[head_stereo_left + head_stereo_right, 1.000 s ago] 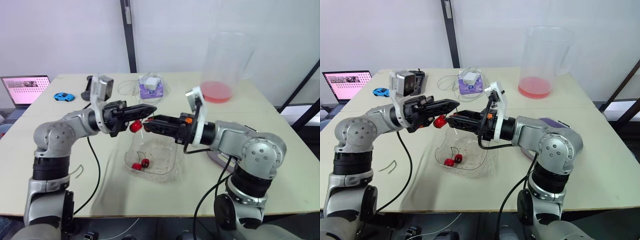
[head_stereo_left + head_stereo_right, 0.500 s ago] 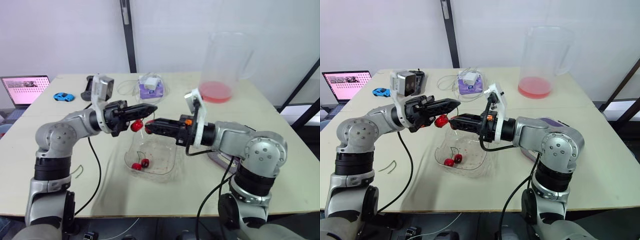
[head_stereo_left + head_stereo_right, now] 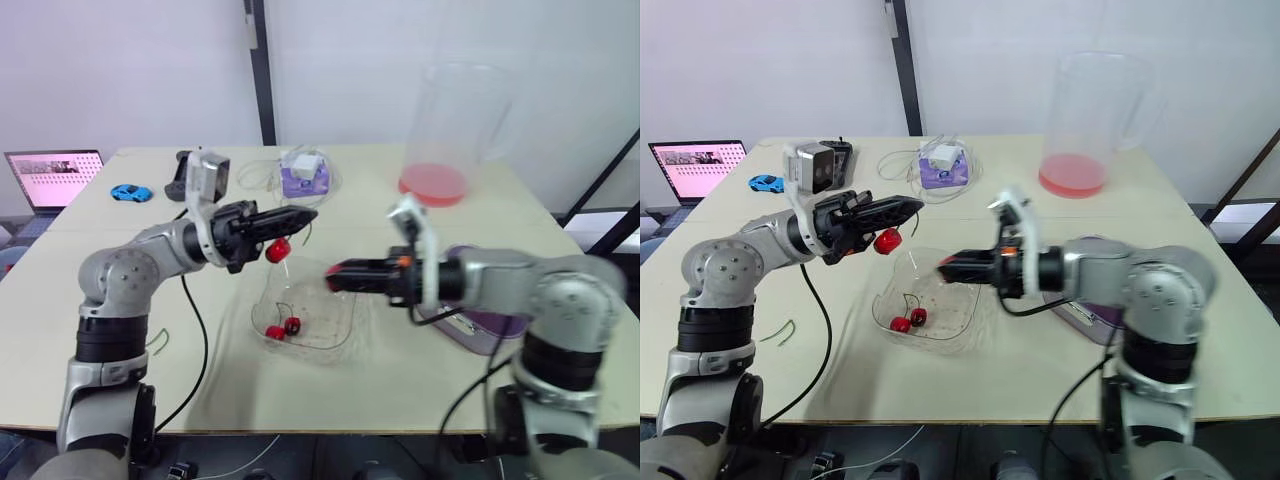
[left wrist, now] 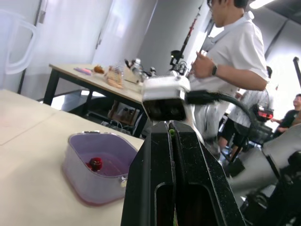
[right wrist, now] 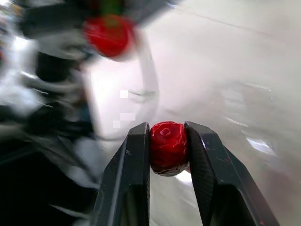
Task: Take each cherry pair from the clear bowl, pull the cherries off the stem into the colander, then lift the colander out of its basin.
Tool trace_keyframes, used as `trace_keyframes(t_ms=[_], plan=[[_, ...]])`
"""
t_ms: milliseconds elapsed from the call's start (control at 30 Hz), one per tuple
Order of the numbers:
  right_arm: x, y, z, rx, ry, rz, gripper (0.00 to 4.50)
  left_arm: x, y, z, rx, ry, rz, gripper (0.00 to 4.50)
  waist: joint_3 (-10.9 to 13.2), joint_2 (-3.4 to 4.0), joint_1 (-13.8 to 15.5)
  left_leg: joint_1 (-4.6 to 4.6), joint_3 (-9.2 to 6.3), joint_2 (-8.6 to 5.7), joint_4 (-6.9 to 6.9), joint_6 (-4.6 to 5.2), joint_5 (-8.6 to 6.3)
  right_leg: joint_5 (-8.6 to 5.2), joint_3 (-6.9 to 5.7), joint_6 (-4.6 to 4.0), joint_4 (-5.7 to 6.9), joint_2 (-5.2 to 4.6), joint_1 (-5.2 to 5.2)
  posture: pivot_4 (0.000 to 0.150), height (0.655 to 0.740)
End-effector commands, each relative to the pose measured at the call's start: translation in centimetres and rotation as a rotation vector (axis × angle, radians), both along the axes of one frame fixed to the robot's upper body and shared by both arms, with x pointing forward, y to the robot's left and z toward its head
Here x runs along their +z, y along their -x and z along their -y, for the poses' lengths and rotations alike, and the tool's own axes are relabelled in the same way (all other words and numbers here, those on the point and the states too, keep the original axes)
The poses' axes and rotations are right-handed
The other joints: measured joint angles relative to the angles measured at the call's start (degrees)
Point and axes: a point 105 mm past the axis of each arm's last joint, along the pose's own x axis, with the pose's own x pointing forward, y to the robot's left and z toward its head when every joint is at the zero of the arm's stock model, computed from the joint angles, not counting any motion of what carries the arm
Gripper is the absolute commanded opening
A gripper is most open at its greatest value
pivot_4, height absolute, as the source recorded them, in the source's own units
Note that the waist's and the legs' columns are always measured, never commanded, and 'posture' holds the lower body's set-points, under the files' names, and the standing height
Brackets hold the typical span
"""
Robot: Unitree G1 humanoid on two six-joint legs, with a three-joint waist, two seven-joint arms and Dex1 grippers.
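My left gripper (image 3: 306, 214) is shut on a green stem (image 4: 171, 132) above the clear bowl's (image 3: 340, 350) far rim. One red cherry (image 3: 278, 250) hangs from that stem. My right gripper (image 3: 334, 281) is shut on a second, loose cherry (image 5: 168, 147) and holds it over the bowl's right side, apart from the stem. A further cherry pair (image 3: 282, 328) lies inside the bowl. The purple colander in its basin (image 3: 480, 327) sits on the table under my right forearm, and two cherries lie in it.
A tall clear pitcher (image 3: 455, 130) with red liquid stands at the back right. A purple box with a charger and cables (image 3: 304, 173), a blue toy car (image 3: 127, 192) and a laptop (image 3: 52, 178) are at the back left. A person (image 4: 230, 61) stands beyond the table.
My right gripper has pulled back to the right with one cherry, away from the left gripper. The left gripper has stayed put with the stem and the other cherry.
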Motion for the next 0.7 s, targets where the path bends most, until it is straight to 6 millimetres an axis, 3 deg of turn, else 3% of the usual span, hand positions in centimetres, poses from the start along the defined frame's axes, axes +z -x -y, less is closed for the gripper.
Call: trace_keyframes(t_ms=[33,167,233,433,533,667,700], plan=[[1.9,-1.3,5.9,-0.16,0.142,0.134,1.18,0.5,-0.1,-0.6,0.047,0.008,0.069,0.0,0.01,-0.03,0.38,0.0,0.01,0.01,0.02,0.05,-0.03,0.0,0.0,0.0,-0.04,0.03,0.01,0.15,0.7332],[0.2,-2.2,12.4,-0.281,0.425,0.152,1.18,0.3,-0.5,-0.6,0.071,-0.002,0.092,0.0,0.02,-0.04,0.12,0.04,0.09,0.05,0.03,0.22,-0.12,0.0,0.09,0.01,-0.18,0.09,0.05,0.15,0.7332],[-1.1,-2.3,14.6,-0.301,0.539,0.13,1.18,0.1,-0.6,-0.5,0.069,-0.006,0.097,0.0,0.02,-0.04,0.11,0.05,0.12,0.04,0.05,0.24,-0.14,0.0,0.12,0.01,-0.18,0.09,0.05,0.15,0.7332],[-4.2,-1.9,16.5,-0.298,0.619,0.037,1.18,-0.2,-0.6,-0.1,0.071,-0.02,0.104,0.0,0.02,-0.02,0.28,0.05,0.15,0.05,0.06,0.23,-0.13,0.01,0.17,0.02,-0.16,0.08,0.04,0.15,0.7332],[-3.9,-1.8,16.5,-0.293,0.618,0.039,2.03,-0.1,-0.6,-0.1,0.07,-0.019,0.103,0.0,0.02,-0.02,0.33,0.04,0.15,0.04,0.08,0.22,-0.13,0.01,0.17,0.02,-0.16,0.06,0.04,0.15,0.7332],[-2.4,-1.7,16.5,-0.288,0.632,0.071,3.98,0.0,-0.6,-0.1,0.066,-0.017,0.1,0.0,0.02,-0.02,0.35,0.05,0.14,0.04,0.08,0.22,-0.12,0.01,0.17,0.02,-0.16,0.06,0.05,0.15,0.7332],[-2.0,-1.7,16.6,-0.286,0.653,0.09,4.19,0.0,-0.6,-0.1,0.066,-0.017,0.1,0.0,0.02,-0.02,0.38,0.05,0.14,0.04,0.08,0.22,-0.12,0.01,0.17,0.02,-0.16,0.06,0.05,0.15,0.7332]])
